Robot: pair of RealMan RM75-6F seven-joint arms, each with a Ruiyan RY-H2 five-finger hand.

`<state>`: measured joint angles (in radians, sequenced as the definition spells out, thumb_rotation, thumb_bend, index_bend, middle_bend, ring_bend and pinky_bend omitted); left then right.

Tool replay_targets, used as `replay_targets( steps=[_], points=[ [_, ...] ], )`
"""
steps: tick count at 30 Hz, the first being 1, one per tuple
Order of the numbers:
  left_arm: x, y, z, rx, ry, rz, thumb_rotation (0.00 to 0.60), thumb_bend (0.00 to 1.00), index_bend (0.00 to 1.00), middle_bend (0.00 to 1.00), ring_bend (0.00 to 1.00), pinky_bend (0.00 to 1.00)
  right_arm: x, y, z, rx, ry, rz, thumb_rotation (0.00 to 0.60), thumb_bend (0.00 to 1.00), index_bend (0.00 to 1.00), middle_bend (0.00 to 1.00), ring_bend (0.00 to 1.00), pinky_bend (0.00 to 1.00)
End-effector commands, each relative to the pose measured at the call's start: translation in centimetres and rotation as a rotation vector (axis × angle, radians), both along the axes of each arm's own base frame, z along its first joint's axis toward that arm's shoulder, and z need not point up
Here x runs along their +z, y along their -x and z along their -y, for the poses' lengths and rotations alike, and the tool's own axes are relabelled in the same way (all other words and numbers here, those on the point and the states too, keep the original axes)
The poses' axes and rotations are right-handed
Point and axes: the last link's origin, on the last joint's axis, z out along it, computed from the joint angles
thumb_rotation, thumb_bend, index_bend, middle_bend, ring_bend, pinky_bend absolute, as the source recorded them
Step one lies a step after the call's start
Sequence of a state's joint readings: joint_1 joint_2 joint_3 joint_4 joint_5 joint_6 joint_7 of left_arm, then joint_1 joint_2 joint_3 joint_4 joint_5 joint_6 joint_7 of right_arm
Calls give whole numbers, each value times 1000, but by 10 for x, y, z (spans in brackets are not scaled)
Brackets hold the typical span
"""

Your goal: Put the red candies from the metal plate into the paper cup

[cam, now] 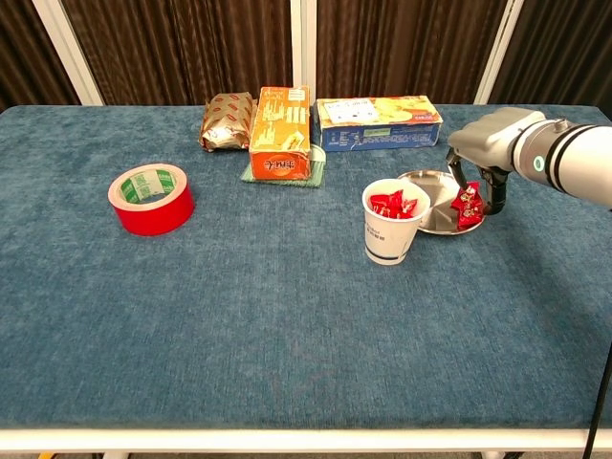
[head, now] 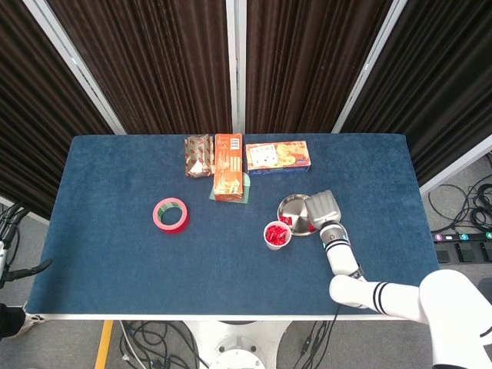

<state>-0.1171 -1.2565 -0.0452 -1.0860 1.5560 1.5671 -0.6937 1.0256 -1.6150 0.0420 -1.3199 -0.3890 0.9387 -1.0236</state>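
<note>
The right hand hangs palm-down over the right edge of the metal plate, fingers curled down around the red candies, though an actual grip cannot be told. The candies lie on the plate directly under the fingers, long axis running away from the robot; the paper cup, holding more candies, stands just left of the hand.

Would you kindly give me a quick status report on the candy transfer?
Right hand over round metal plate, fingers at red candy. Left hand off the table. White paper cup holds candies. Path unobstructed.

Shiny round metal plate; matt white paper cup; glossy red candy wrappers; napped blue cloth table cover; glossy red tape roll.
</note>
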Motion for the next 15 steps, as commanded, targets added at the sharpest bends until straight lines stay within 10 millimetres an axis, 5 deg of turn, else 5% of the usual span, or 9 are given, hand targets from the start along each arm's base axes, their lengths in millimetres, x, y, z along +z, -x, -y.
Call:
replay_targets(
  steps=[1,15],
  points=[
    [0,0,-1,0,0,1,600,117,127,100,34,99,-5,1,0,-1,-10,-2,600,128,429,1000,1000,1000],
    [2,4,-1,5,-7,0,600,117,127,100,34,98,-21,-2,6,10,-19,9,600,148,439,1000,1000,1000]
  ],
)
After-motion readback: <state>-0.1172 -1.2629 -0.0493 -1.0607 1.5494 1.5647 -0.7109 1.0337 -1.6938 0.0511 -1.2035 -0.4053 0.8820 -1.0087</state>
